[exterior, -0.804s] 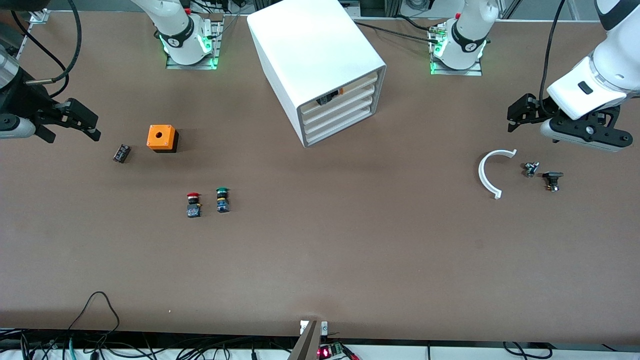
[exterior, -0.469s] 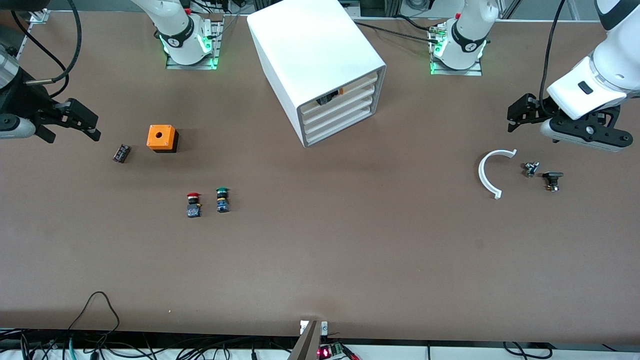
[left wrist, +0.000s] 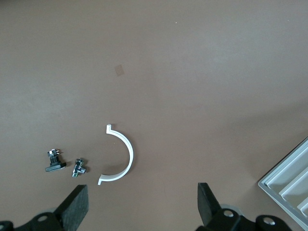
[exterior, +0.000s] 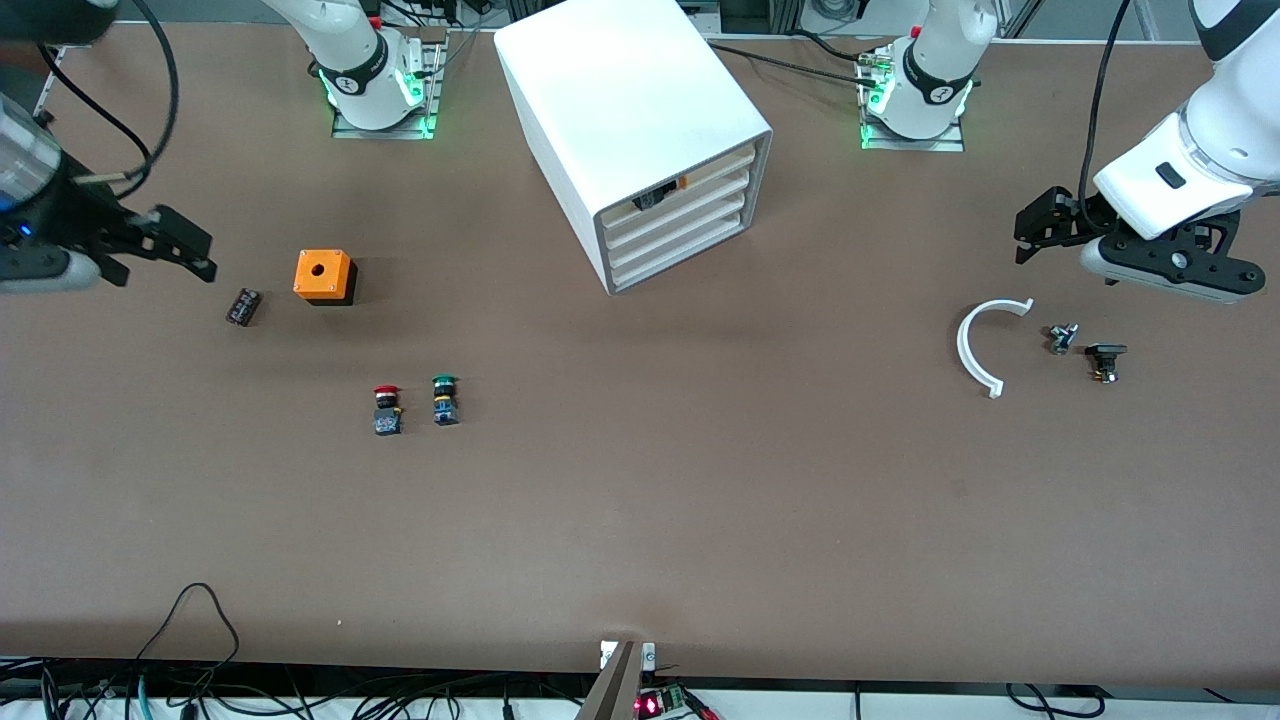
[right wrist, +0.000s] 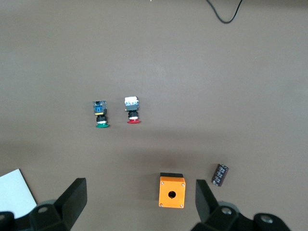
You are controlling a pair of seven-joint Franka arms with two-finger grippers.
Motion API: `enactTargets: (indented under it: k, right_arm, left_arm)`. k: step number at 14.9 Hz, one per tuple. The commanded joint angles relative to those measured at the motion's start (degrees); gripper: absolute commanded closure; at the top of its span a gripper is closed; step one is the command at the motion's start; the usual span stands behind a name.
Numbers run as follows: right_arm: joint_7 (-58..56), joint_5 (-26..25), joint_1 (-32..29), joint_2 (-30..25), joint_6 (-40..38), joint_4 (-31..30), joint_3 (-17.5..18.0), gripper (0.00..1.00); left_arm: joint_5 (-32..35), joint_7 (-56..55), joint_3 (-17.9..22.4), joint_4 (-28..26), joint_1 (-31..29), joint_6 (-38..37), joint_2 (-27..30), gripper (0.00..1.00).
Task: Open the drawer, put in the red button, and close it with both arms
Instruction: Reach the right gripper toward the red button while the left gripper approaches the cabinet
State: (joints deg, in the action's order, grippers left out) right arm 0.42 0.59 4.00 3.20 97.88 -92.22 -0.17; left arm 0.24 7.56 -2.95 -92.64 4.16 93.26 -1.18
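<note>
The white cabinet stands between the arm bases, and its second drawer from the top sits pushed in. The red button lies on the table beside a green-capped one; both also show in the right wrist view, red and green. My right gripper is open and empty in the air at the right arm's end, near the orange box; its own view shows it. My left gripper is open and empty over the left arm's end, by the white arc; its own view shows it.
A small dark cylinder lies beside the orange box. Two small metal parts lie next to the white arc. The top drawer shows a black-and-orange item. Cables run along the table's near edge.
My right gripper has shifted slightly toward the orange box. The left arm and all objects have not moved.
</note>
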Motion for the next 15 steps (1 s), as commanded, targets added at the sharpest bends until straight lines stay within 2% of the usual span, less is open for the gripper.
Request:
enactTargets:
  k: [1,3,5,8,11,15]
  right_arm:
    - [-1.6,0.1,0.0,3.6,-0.6,1.2,0.3,0.00]
    - [-1.6,0.4,0.4,5.6,0.0,1.3,0.4,0.00]
    - [-2.1,1.3,0.7,8.1,3.4,1.1,0.7,0.00]
    - [-4.5,3.9,1.4,11.2,7.3,0.3,0.7,0.00]
    - [-6.0,4.2,1.5,15.0,12.9,-1.2,0.8,0.00]
    - [-7.2,4.2,1.5,20.3,19.2,-1.6,2.5,0.00]
  left_arm:
    - [-1.4,1.0,0.1,0.9,0.1,-2.0,0.2,0.00]
    - [-2.9,1.0,0.0,1.0,0.3,-4.5,0.0,0.00]
    - [-9.3,1.3,0.0,0.9,0.0,-8.7,-0.2,0.00]
    - [-14.5,1.4,-0.2,0.8,0.5,-13.7,-1.6,0.00]
    - [-24.3,1.7,-0.2,0.8,-0.5,-21.8,-5.9,0.00]
    - [-33.8,3.0,-0.2,-1.8,-0.6,-23.6,-9.9,0.00]
